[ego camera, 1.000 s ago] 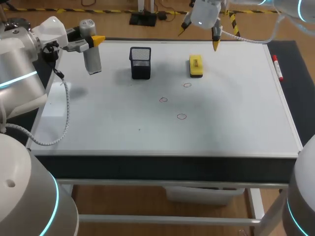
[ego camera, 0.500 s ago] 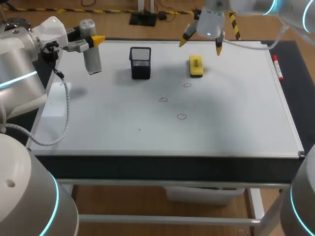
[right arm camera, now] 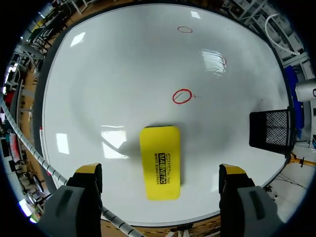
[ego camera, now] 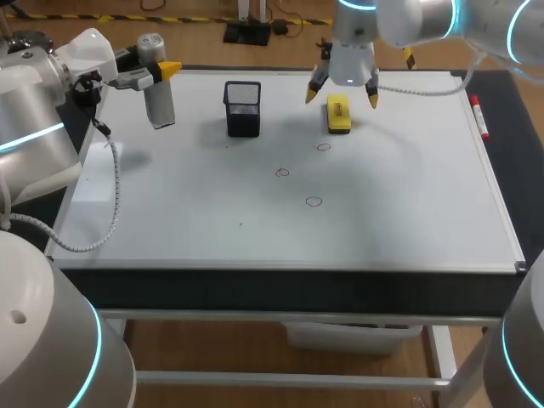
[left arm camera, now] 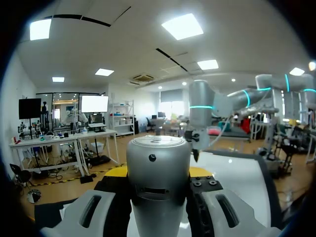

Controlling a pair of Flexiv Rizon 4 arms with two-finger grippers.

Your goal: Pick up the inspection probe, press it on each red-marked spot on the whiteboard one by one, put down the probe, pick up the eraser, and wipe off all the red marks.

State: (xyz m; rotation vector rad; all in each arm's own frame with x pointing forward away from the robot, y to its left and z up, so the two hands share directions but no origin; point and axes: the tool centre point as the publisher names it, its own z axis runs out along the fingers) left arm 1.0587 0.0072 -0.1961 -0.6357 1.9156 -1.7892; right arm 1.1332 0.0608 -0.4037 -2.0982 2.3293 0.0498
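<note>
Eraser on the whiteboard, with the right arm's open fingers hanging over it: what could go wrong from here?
1. The right arm's fingers stand far wider apart than the eraser; if one touches first, the eraser may slide on the smooth whiteboard.
2. The left arm's fingers hold the probe up, not put down, so the step order may be off.
3. The mesh holder stands close by; a wide wipe at the red marks might knock it.
</note>
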